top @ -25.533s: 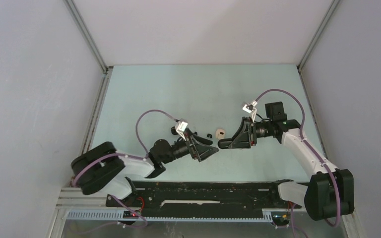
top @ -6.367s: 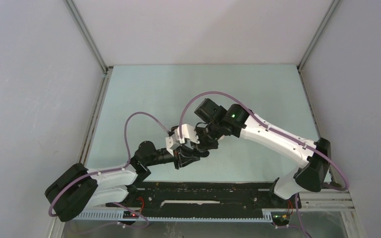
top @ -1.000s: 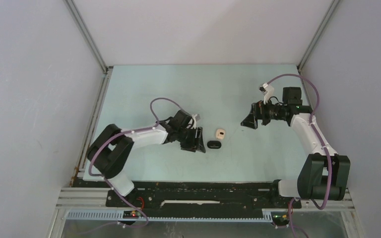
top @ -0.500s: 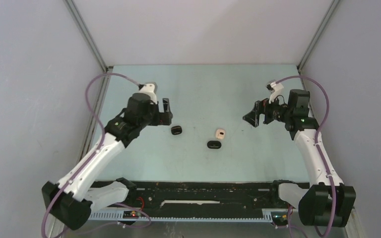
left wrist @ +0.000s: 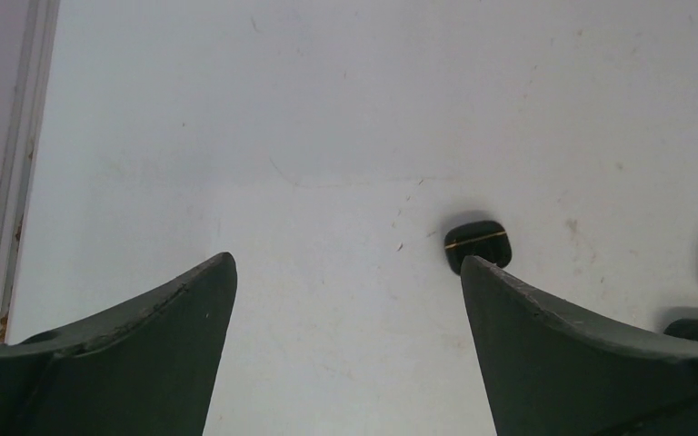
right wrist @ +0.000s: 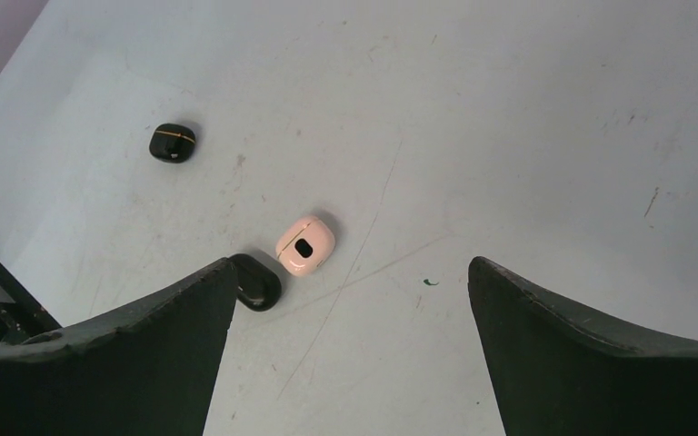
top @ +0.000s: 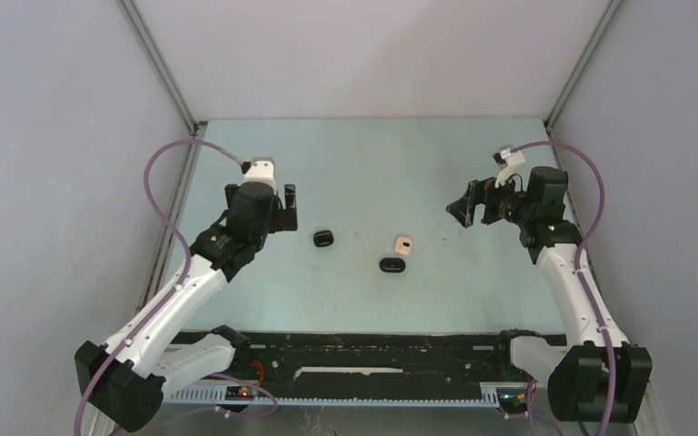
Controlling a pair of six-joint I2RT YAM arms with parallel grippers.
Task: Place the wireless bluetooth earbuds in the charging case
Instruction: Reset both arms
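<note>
Charging case (top: 324, 238), black with a thin gold seam line, lies closed on the surface (top: 363, 163), left of the beige case (top: 403, 244). A second black case (top: 392, 264) sits just beside the beige one. My left jaws and right jaws gape apart, empty, either side of it. My right wrist view shows the beige case's dark oval mark.

A pale blue-green table (top: 373, 154) lies between plain grey walls (top: 45, 163), with aluminium struts (top: 158, 62) rising at the back corners. Fine scratches (right wrist: 362, 232) and small dark specks mark its surface. A black mounting bar (top: 373, 348) spans its near edge.
</note>
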